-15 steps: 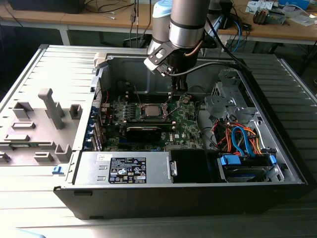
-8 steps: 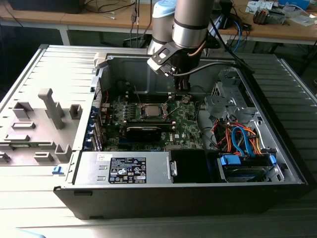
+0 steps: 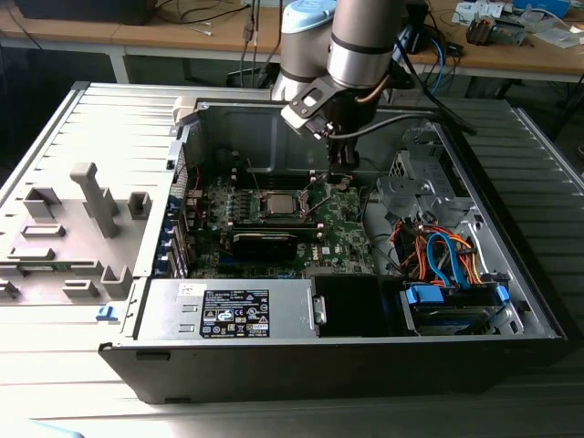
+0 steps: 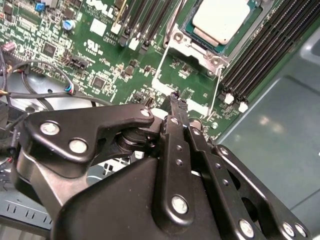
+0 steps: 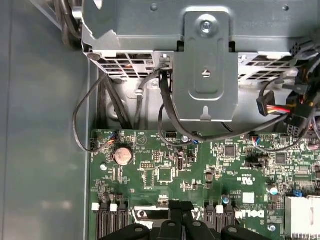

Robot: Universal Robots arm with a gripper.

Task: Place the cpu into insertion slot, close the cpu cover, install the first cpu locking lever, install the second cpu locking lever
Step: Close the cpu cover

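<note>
While the cpu [image 4: 220, 19] lies seated in the insertion slot [image 4: 186, 31], the gripper [image 4: 172, 102] is seen near it, on the exterior view's right, fingers [image 4: 175, 117] closed together and empty. Lever latching is judged in hand, requiring precise contact on a thin locking lever [image 4: 218, 92].

The circuit board [image 5: 165, 165] is finished in green and patterned with fine pale traces and white print. The cpu [image 4: 220, 20] is topped in pale silver-grey and bordered by the silver rim of the insertion slot [image 4: 200, 52]. The memory slots [image 4: 260, 60] are coloured black, with white latches. The gripper [image 4: 175, 102] is finished in black and dotted with silver screws. In the exterior view, orange and blue cables [image 3: 443, 255] are seen at 4 o'clock from the board, within the grey case [image 3: 274, 137].
</note>
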